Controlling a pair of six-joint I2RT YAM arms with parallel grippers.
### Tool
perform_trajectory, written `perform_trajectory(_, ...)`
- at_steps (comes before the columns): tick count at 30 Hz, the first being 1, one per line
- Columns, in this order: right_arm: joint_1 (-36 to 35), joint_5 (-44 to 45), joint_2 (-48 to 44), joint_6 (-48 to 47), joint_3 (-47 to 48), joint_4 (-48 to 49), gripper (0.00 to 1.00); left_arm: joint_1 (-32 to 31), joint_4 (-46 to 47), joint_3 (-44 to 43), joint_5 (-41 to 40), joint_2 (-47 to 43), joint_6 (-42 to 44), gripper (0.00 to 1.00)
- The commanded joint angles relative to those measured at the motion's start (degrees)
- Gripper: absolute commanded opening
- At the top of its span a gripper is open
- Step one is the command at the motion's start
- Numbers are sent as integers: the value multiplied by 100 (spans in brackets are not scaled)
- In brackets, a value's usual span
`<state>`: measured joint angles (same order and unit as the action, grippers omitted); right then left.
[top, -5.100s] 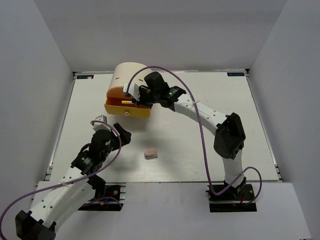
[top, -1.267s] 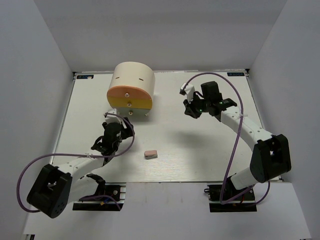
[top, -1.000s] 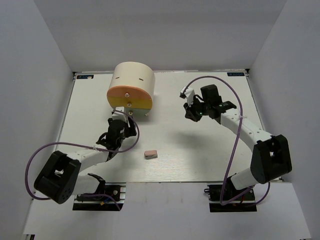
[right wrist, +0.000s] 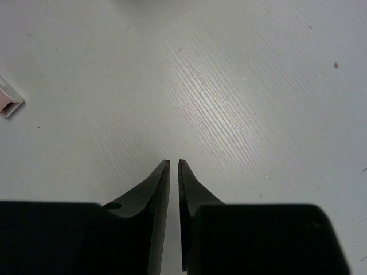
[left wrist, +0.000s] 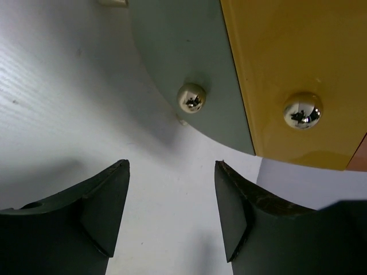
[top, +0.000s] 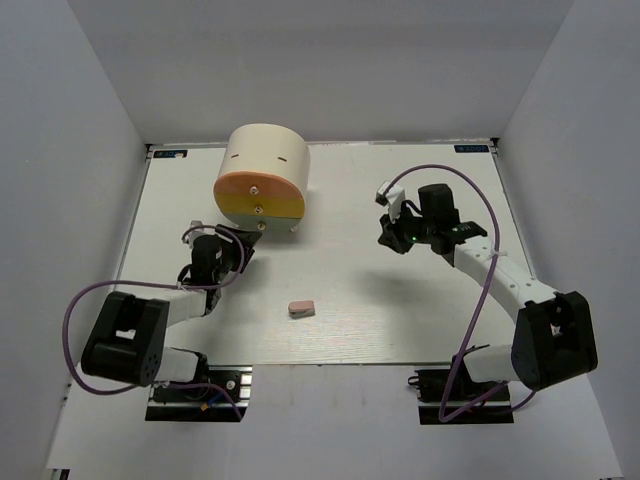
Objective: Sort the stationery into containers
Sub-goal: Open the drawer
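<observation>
The cream half-cylinder chest (top: 262,165) stands at the back left with its orange drawer (top: 258,186) and yellow drawer (top: 262,207) shut. The pinkish eraser (top: 301,308) lies on the table in front of it. My left gripper (top: 233,251) is open and empty, low on the table just in front of the chest. In the left wrist view it (left wrist: 172,166) faces the yellow drawer (left wrist: 281,63), its round knob (left wrist: 302,110) and a lower grey-green drawer's knob (left wrist: 191,97). My right gripper (top: 386,241) is shut and empty over bare table; it also shows in the right wrist view (right wrist: 174,162), with the eraser (right wrist: 8,103) at the left edge. Highlighters and pens are out of view.
The white table (top: 400,300) is walled in by grey panels on the left, back and right. The chest stands on small feet (left wrist: 113,2). Purple cables loop from both arms.
The yellow drawer, open five seconds ago with my right gripper at it, is now shut. My left gripper has moved in toward the chest. My right gripper has shifted a little right and nearer.
</observation>
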<state>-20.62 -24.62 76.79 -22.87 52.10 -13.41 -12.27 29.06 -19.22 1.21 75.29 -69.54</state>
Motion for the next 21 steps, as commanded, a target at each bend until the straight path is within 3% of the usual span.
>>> perform_trajectory(1, 67, -139, -165, 64, -68, 251, 17, 137, 1283, 6, 458, 450, -236, 70)
perform_trajectory(21, 190, -166, 256, -24, 213, 128, 17, 427, 2086, -854, 916, 1901, 54, 57)
